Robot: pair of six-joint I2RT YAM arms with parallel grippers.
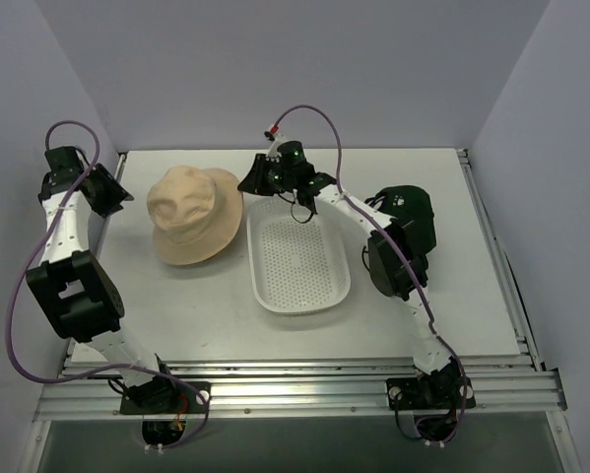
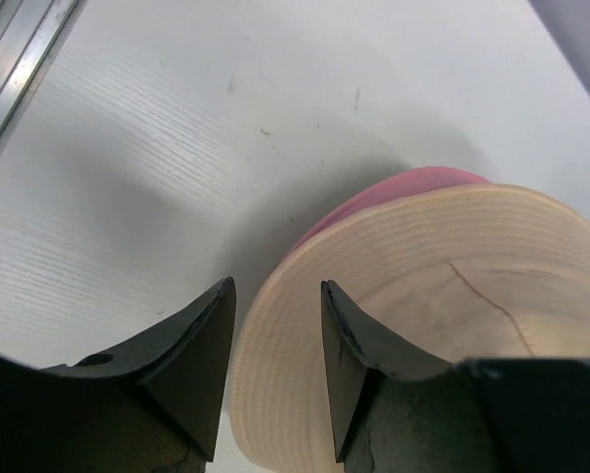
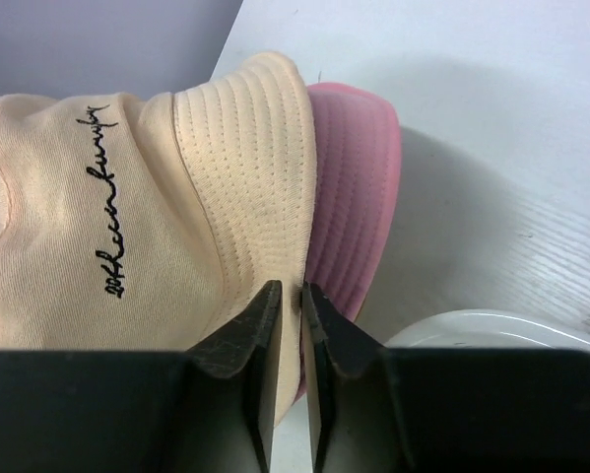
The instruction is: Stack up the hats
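A beige bucket hat (image 1: 194,215) lies on a pink hat whose brim pokes out beneath it in the left wrist view (image 2: 403,189) and the right wrist view (image 3: 359,197). My right gripper (image 3: 293,291) sits at the beige hat's (image 3: 127,197) right brim, jaws almost together with the brim edge between them; it shows in the top view (image 1: 247,183). My left gripper (image 2: 277,291) is open at the hat's left brim (image 2: 423,286), holding nothing, also seen from above (image 1: 122,197). A dark hat (image 1: 413,209) lies at the right, partly hidden by the right arm.
A white perforated tray (image 1: 299,258) lies just right of the hat pile, its rim showing in the right wrist view (image 3: 482,330). The walls stand close behind and to the left. A metal rail (image 2: 19,59) runs along the table's left edge.
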